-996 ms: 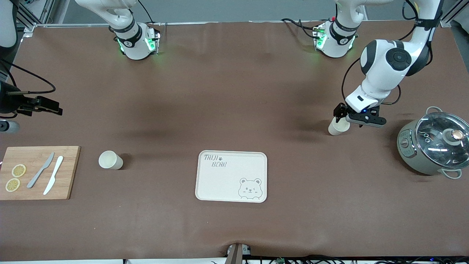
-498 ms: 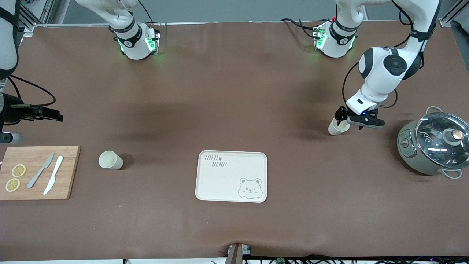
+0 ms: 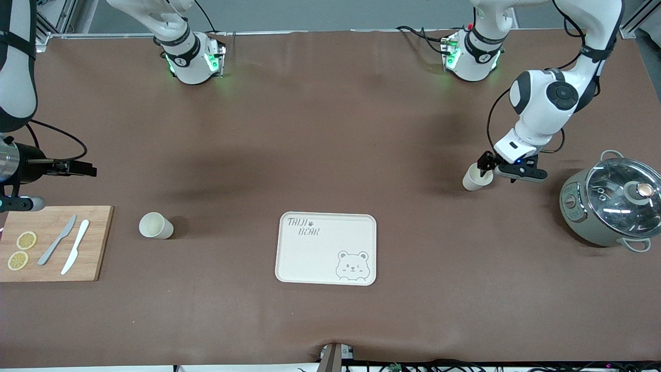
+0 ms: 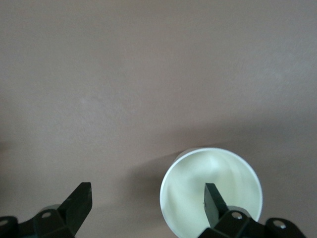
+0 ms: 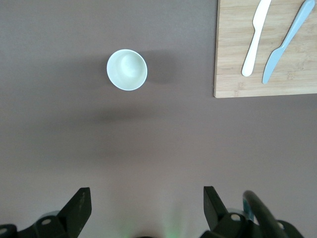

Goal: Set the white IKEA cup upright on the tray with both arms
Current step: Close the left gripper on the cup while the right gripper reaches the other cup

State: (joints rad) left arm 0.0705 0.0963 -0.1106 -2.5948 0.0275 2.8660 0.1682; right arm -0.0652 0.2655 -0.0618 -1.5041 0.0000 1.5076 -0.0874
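Since the earlier frame the left gripper has sunk lower onto the white cup, one finger inside its mouth, jaws wide apart and gripping nothing. This plain, off-white cup stands upright, farther from the front camera than the tray, toward the left arm's end. Its base is hidden. The right gripper, spread open and empty, hovers over table near the cutting board; a second cup stands beside that board.

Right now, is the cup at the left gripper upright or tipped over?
Upright: the cup shows its open round mouth to the left wrist camera, and the left gripper has one finger inside.
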